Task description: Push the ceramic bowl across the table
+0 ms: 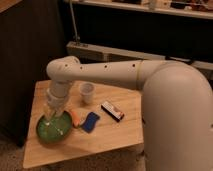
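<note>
**Gripper over the green bowl at the table's front left corner**

The wide, shallow, glossy green ceramic bowl (58, 131) with pale specks inside stands on the small rectangular table with a light wooden plank top (120, 134). It is near the front left corner of the table, as the camera sees it, and it is upright.

The big white robot arm comes in from the right side of the view and bends down above the left part of the table. Its pale two-finger gripper (48, 120) hangs over the back left part of the bowl, and the tip is seen against the bowl's inside. Whether it really touches the bowl is not clear. Whether the jaws are apart or together cannot be told from this view.

Just to the right of the bowl lies a small orange object (75, 118), touching or almost touching the rim. Beside it lies a flat blue object (90, 121). Behind these, near the middle of the table, a small translucent plastic cup (87, 93) stands upright. More to the right lies a dark rectangular packet with a pale edge (113, 110), apart from the others.
</note>
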